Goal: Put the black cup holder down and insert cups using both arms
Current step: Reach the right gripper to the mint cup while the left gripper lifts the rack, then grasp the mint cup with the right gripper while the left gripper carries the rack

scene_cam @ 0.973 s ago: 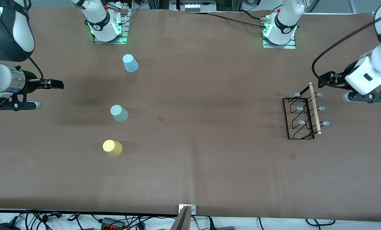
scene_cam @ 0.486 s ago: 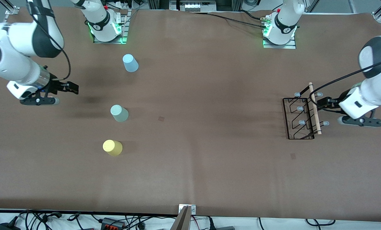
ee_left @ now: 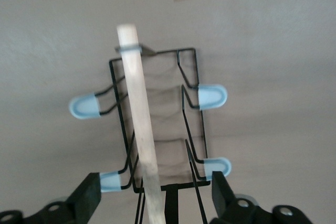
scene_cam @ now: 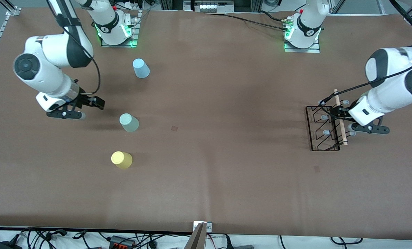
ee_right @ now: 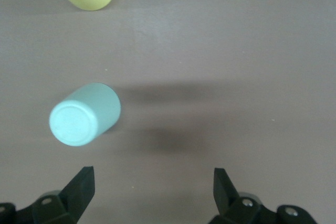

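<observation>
left tool (ee_left: pixel 152 195) astride cup holder (scene_cam: pixel 325 128) rod (fingers apart)

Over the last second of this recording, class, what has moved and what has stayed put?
The left gripper moved in over the black cup holder, its open fingers now straddling the wooden rod without gripping it. The right gripper travelled toward the grey-green cup, open and empty. The holder, the grey-green cup, the yellow cup and the light blue cup did not shift.

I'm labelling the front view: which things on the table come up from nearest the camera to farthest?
Yellow tapered cup → black wire cup holder with wooden rod → grey-green cup → light blue cup.
</observation>
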